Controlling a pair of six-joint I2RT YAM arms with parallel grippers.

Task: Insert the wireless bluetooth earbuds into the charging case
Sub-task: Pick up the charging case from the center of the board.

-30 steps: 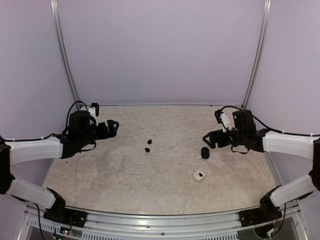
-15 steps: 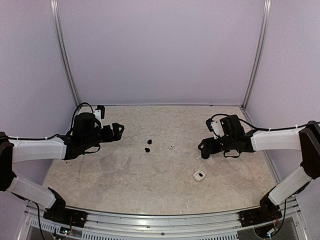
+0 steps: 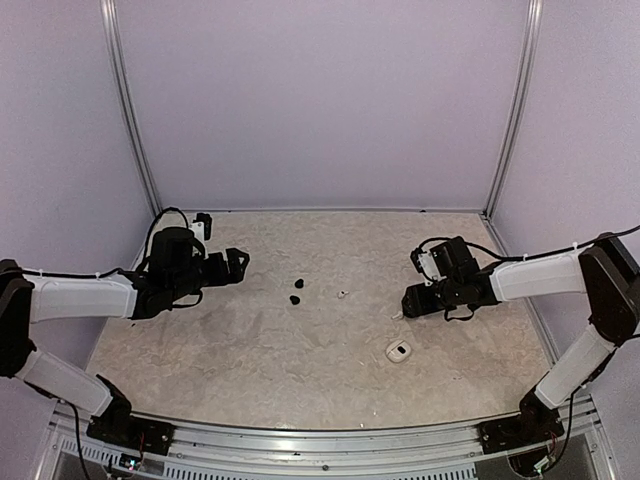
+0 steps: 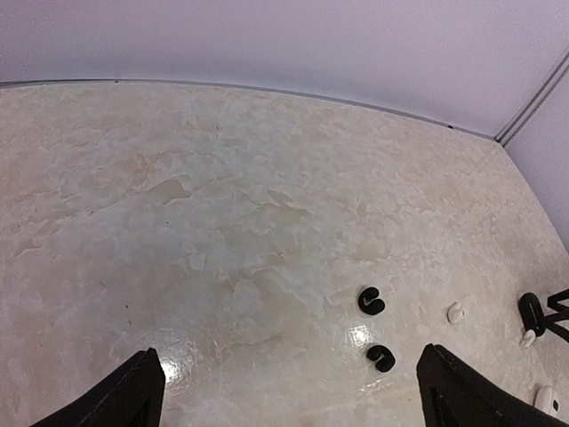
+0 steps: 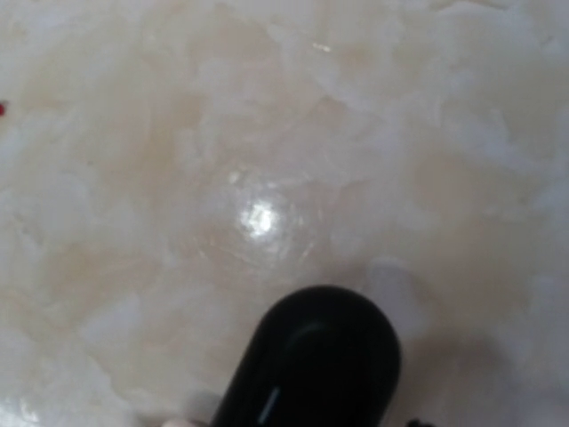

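Resting outside the black pod (image 5: 311,356) are both earbuds (image 4: 372,302); left pincer (image 4: 288,350) wide, right pincer (image 3: 408,302) unclear.

Two black earbuds (image 3: 299,284) (image 3: 294,299), one black oval pod (image 5: 311,356), three small white pieces (image 4: 455,312) (image 4: 528,339) (image 3: 399,350), two claws (image 3: 238,262) (image 3: 408,300).

A robot-lab test enclosure — plain lilac walls (image 3: 320,100), aluminium corner rails (image 3: 128,100), a marbled tabletop (image 3: 250,350).
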